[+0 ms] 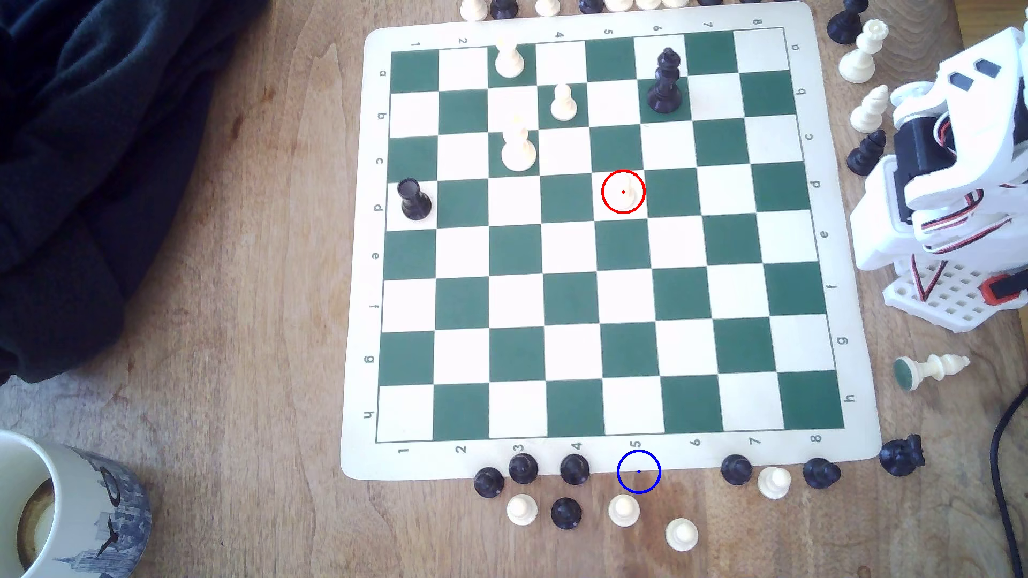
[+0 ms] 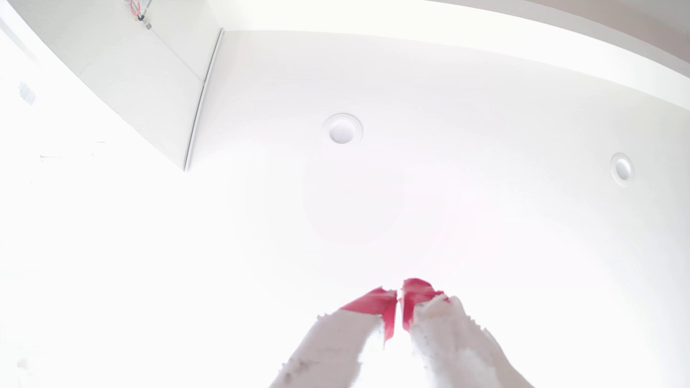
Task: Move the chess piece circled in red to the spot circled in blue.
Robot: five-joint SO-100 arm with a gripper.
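A cream-white pawn, the chess piece (image 1: 623,193), stands inside a red ring on a white square in row d, column 5 of the green-and-white board (image 1: 606,33). The spot circled in blue (image 1: 638,472) lies on the board's near border below column 5, bare inside. The arm (image 1: 945,167) is folded up off the board at the exterior view's right, far from the pawn. In the wrist view my gripper (image 2: 399,294) points up at a white ceiling, its red-tipped fingers (image 2: 377,302) pressed together with nothing between them.
Cream pieces (image 1: 518,147) and a tall black piece (image 1: 665,83) stand on rows a to c, a black rook (image 1: 414,199) on d1. Loose pawns (image 1: 623,510) crowd around the blue ring. A cream piece (image 1: 932,369) lies fallen at the right; mug (image 1: 61,511) and dark cloth (image 1: 83,167) at the left.
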